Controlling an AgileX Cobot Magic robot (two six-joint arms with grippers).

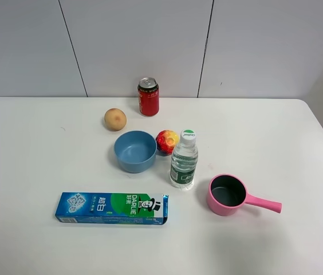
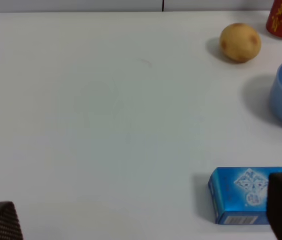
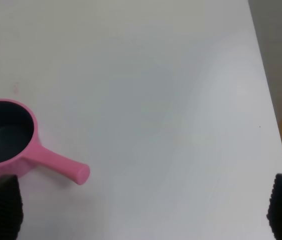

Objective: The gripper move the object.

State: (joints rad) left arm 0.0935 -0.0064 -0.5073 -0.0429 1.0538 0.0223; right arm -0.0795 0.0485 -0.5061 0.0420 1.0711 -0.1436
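White table point(image 1: 30, 154) under pale wall panels point(image 1: 138, 40); both grippers' jaws spread wide, holding nothing.

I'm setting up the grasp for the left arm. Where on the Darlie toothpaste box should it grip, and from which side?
Probably from above, across the narrow width of the toothpaste box near its middle. It lies flat on the table, its long sides free. The left gripper, open, is still well above the height of its blue end; the water bottle stands clear behind it.

Black ribbed fingertips point(image 3: 0, 205) of the right gripper point(image 3: 141, 210); dark textured left gripper point(image 2: 141, 215) fingertips point(image 2: 1, 222).
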